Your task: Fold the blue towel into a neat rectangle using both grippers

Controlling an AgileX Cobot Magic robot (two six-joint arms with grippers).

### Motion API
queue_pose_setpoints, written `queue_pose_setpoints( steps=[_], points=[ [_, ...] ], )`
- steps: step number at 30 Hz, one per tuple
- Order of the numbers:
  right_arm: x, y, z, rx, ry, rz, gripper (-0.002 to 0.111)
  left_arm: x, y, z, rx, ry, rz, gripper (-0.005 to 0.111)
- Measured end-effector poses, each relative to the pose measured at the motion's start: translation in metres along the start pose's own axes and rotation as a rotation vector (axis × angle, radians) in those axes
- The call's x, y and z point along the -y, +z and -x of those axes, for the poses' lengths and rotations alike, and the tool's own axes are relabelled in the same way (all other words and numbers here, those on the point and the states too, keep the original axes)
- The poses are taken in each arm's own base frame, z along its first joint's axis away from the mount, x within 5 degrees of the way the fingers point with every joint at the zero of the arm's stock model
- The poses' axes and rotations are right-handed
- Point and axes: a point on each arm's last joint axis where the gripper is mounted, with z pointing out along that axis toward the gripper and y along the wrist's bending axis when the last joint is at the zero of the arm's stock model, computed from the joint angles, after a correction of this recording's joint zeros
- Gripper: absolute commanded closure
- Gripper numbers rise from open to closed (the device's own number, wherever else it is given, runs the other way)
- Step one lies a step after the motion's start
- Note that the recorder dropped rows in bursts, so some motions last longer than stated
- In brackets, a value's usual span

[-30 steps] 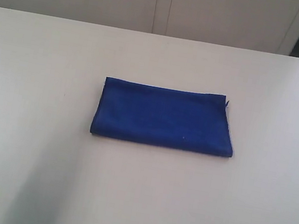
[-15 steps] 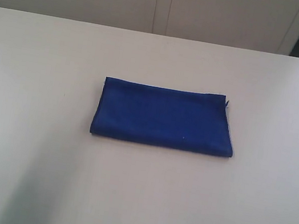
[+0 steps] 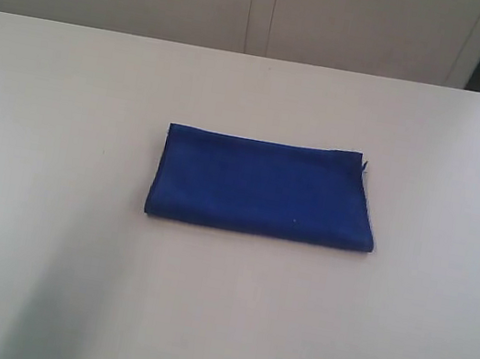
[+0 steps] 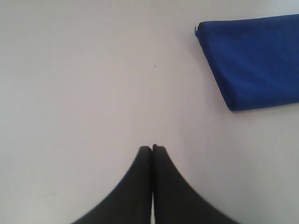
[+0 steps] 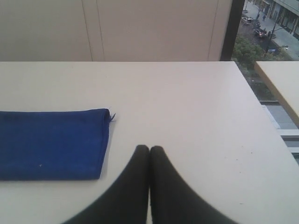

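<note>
Lying: the blue towel [image 3: 264, 188], folded into a flat rectangle, mid-desk [image 3: 214, 324].
Left claw [image 4: 152, 148]: tips pressed together, empty, well apart from the towel's left end.
Right claw [image 5: 149, 149]: tips pressed together, empty, off the towel's right end, not touching.
Thread [image 5: 112, 116]: loose at the towel's far right corner.

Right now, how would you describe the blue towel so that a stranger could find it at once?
Look at the wide pale table; near its middle lies the blue towel, folded flat into a long rectangle. It is the only coloured thing there, with a tiny thread at one corner.
</note>
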Motion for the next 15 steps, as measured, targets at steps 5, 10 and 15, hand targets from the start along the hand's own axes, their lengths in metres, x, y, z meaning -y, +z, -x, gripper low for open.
queue_pose_setpoints(
  steps=[5,10,15],
  points=[
    [-0.0004,0.0004,-0.0015,-0.006,0.007,0.004,0.108,0.0,0.0,0.0,0.0,0.0,0.0,0.107],
    [-0.0004,0.0004,-0.0019,-0.01,-0.057,0.005,0.108,0.0,0.0,0.0,0.0,0.0,0.0,0.107],
    [-0.0005,0.0006,-0.0028,-0.005,-0.073,0.006,0.108,0.0,0.0,0.0002,0.002,0.0,0.0,0.107]
  ],
)
